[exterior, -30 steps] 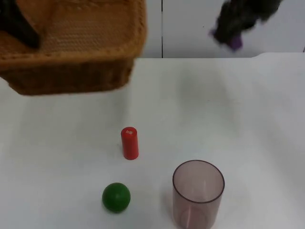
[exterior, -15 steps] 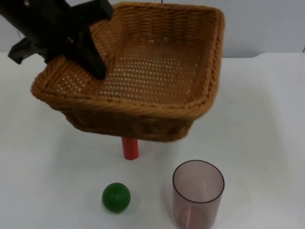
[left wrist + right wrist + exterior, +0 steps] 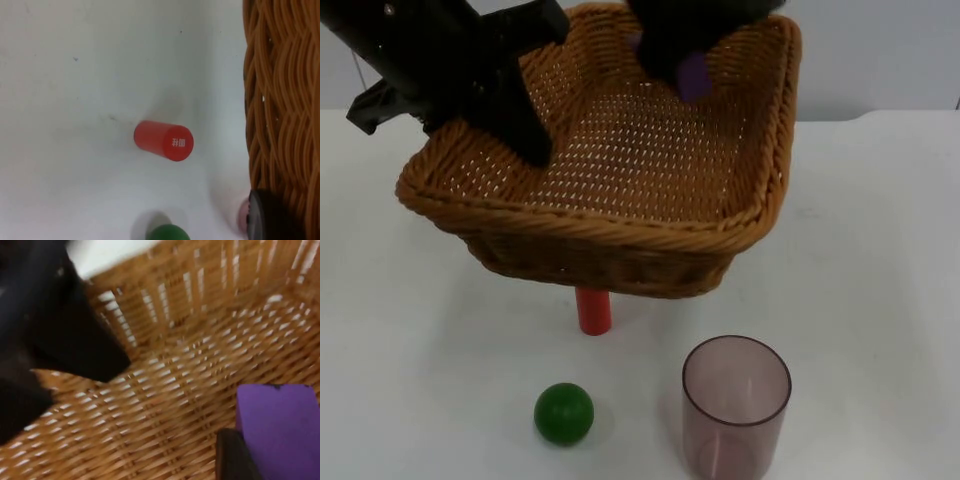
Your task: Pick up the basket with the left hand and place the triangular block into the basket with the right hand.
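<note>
A brown wicker basket hangs tilted above the table, held at its left rim by my left gripper, which is shut on it. My right gripper reaches over the basket's far side, shut on a purple block. In the right wrist view the purple block sits against a black fingertip, just above the woven basket floor. The basket's rim runs along the edge of the left wrist view.
A red cylinder stands on the white table, partly under the basket's front edge, and shows as the red cylinder in the left wrist view. A green ball and a translucent pink cup stand nearer the front.
The basket swung from the upper left to the middle of the table, then held almost still. The right gripper came in from the upper right with the purple block, over the basket.
</note>
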Robot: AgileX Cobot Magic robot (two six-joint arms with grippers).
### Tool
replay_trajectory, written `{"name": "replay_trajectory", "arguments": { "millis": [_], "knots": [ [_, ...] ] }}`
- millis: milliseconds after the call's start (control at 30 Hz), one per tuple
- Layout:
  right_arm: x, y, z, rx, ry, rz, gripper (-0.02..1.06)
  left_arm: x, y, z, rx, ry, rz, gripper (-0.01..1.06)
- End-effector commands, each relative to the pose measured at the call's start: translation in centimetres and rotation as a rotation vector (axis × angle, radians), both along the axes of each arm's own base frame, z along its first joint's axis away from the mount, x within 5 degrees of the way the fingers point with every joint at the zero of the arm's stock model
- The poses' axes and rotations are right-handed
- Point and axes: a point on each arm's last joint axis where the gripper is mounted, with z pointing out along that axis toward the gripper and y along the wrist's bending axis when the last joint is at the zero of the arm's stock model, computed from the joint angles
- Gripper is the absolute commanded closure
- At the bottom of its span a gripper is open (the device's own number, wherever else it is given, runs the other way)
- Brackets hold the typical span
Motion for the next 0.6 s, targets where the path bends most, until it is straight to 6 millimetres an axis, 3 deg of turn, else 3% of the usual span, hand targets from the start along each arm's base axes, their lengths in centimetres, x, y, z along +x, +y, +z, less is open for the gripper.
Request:
{"name": "replay_trajectory", "arguments": {
  "millis": [0, 133, 400, 467, 533, 567],
  "knots": [
    [0.4, 0.3, -1.0, -0.014, 0.006, -0.004, 1.05, 0.0, -0.3, 0.5, -0.029, -0.016, 0.013, 1.05],
    [0.8, 0.4, -2.0, -0.044, 0.014, -0.007, 1.05, 0.0, -0.3, 0.5, -0.029, -0.016, 0.013, 1.05],
    [1.0, 0.1, -2.0, -0.062, 0.000, -0.035, 1.04, 0.1, -0.3, 0.6, -0.028, -0.026, 0.019, 1.05],
    [1.0, 0.1, -2.0, -0.060, 0.001, -0.038, 0.98, 0.1, -0.3, 0.6, -0.028, -0.028, 0.021, 1.05],
    [1.0, 0.1, -2.0, -0.058, 0.003, -0.042, 0.81, 0.2, -0.3, 0.6, -0.030, -0.033, 0.025, 1.05],
    [1.0, 0.1, -2.0, -0.058, 0.003, -0.042, 0.81, 0.2, -0.3, 0.6, -0.030, -0.033, 0.025, 1.05]
  ]
}}
